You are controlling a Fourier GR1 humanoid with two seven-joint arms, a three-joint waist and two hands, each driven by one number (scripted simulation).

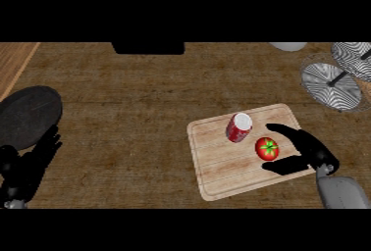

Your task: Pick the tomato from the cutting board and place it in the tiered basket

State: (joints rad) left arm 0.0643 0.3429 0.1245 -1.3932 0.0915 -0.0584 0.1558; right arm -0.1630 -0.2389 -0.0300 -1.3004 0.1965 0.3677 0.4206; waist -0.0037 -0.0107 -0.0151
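Observation:
A red tomato with a green stem lies on the light wooden cutting board, right of centre. My right hand is just to its right, open, with fingers above the tomato and thumb below it, not closed on it. The tiered basket, with striped wire trays, stands at the upper right. My left hand rests open at the lower left edge, fingers up.
A red can stands upright on the board just up-left of the tomato. A dark round plate sits at the left. A black object is at the top edge and a white one at the top right.

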